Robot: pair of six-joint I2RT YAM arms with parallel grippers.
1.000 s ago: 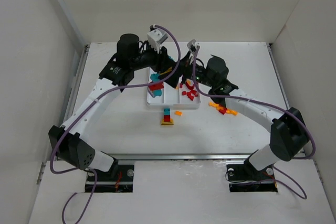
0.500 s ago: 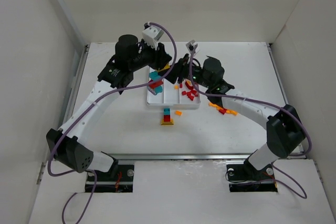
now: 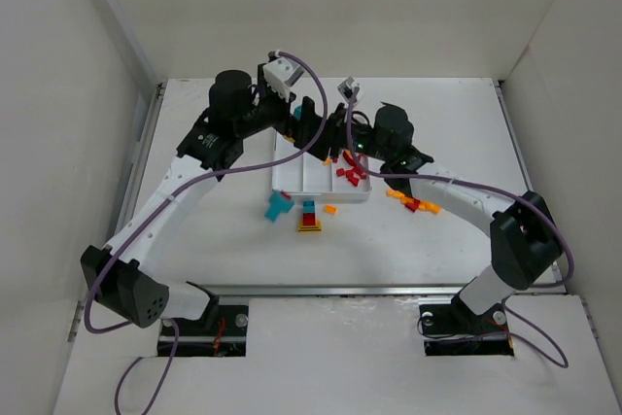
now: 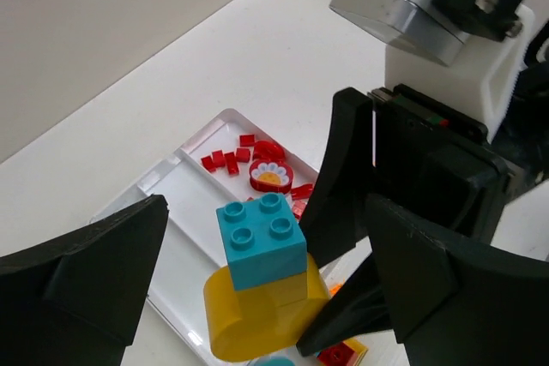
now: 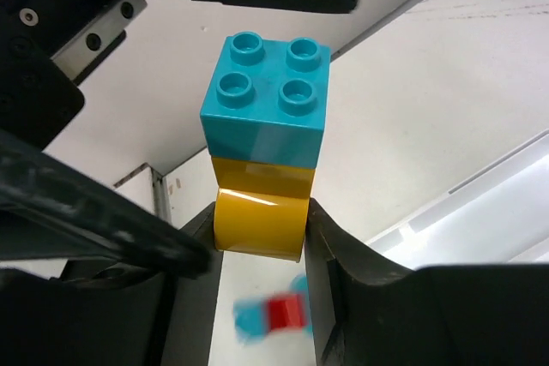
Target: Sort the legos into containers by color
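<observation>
**Sketchy grip**

My right hand (image 5: 260, 237) pinches the teal-on-yellow stack (image 5: 262, 152) over the tray (image 3: 321, 197) by its rounded yellow base, and my left hand (image 4: 257, 289) is spread wide around it. It could squirt out onto the surface (image 3: 214, 230), beside that teal-and-red clump (image 3: 279, 206).

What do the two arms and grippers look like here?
The left arm and right arm share white link shells, black joint housings and a looping purple cable each. The left gripper and right gripper have broad black fingers, with a pale camera box on each wrist.
</observation>
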